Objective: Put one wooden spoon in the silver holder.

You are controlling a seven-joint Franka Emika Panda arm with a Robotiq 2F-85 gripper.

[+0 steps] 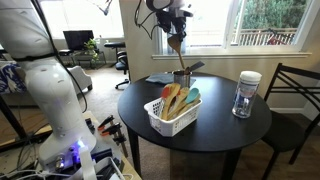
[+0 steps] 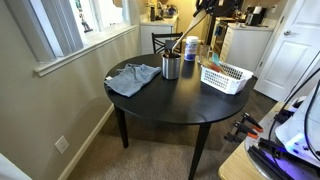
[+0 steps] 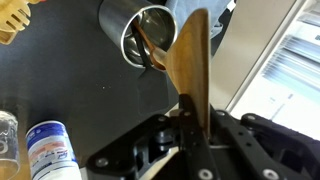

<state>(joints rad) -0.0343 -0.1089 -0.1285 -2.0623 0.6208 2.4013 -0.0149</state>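
Observation:
My gripper (image 3: 187,140) is shut on the wooden spoon (image 3: 190,60) and holds it by the wide end, with the narrow end pointing down at the silver holder (image 3: 132,28). The spoon's lower end is at the holder's open mouth; how deep it reaches I cannot tell. In both exterior views the gripper (image 1: 172,27) hangs above the holder (image 1: 182,78) (image 2: 171,67) with the spoon (image 1: 177,46) (image 2: 190,30) tilted between them. The holder stands upright near the table's edge.
A white slatted basket (image 1: 160,122) (image 2: 225,76) with a teal-headed, a red-headed and wooden utensils stands on the round black table (image 1: 215,130). A glass mug, a canister with white lid (image 1: 246,93) (image 3: 50,150) and a grey cloth (image 2: 133,78) lie nearby. A chair (image 1: 295,90) stands behind.

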